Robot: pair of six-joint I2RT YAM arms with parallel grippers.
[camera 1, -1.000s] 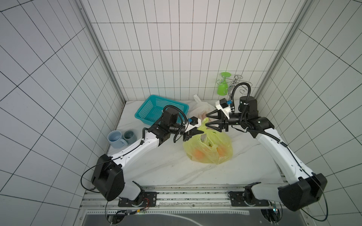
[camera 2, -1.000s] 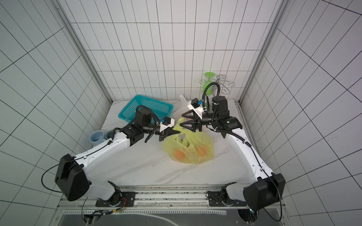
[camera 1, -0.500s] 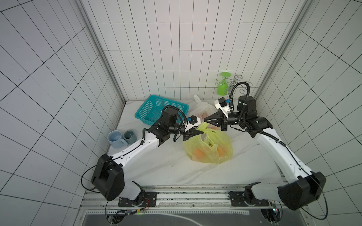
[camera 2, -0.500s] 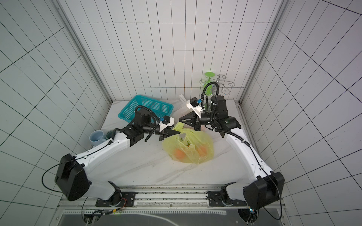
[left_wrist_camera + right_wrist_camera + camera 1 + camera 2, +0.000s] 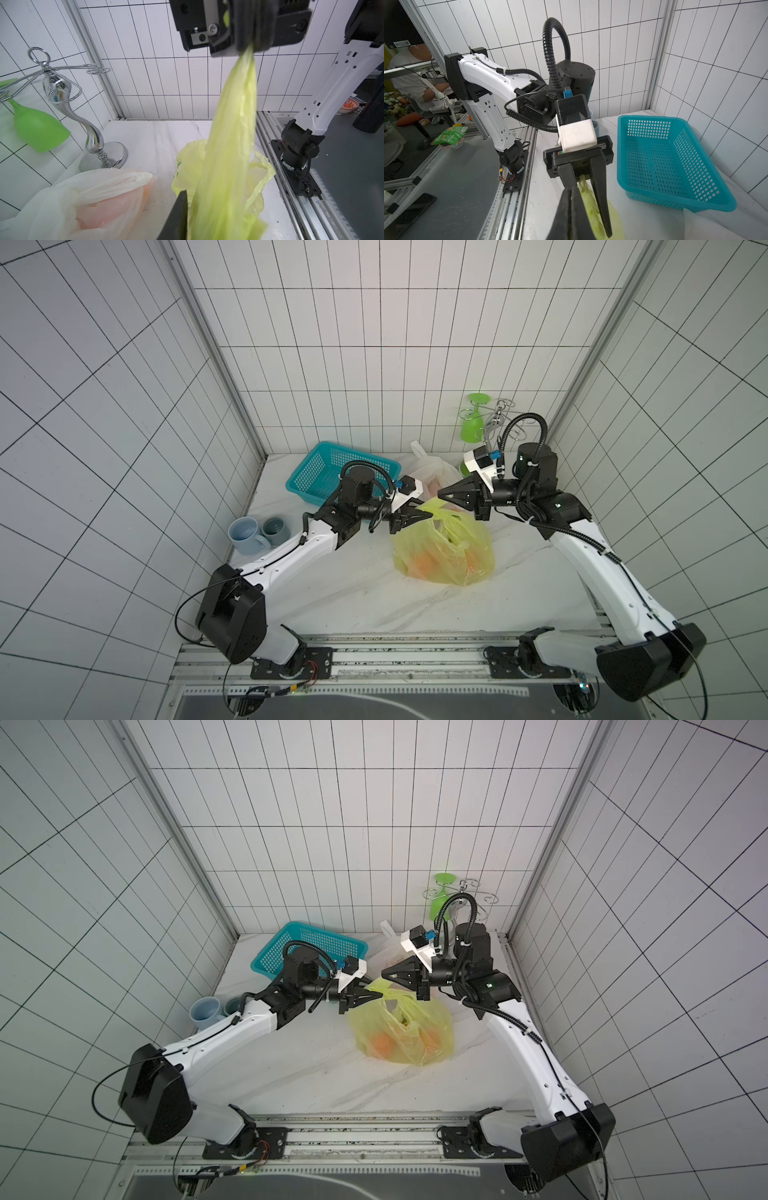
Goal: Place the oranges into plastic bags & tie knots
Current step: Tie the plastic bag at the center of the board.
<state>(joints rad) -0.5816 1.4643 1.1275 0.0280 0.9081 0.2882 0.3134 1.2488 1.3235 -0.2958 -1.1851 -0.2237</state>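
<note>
A yellow-green plastic bag sits mid-table, and oranges show through its skin. One of its handles is pulled into a taut strip. My right gripper is shut on the far end of that strip. My left gripper stands slightly open with the strip running loosely between its fingers. Behind them lies the white plastic bag, pinkish-orange inside, its top gathered into what looks like a knot.
A teal basket stands at the back left, close behind my left wrist. Two grey-blue mugs sit by the left wall. A chrome rack with a green goblet fills the back right corner. The arm rail runs along the front.
My right gripper went from wide open to shut on the yellow-green handle. My left gripper loosened from shut to slightly open round it.
</note>
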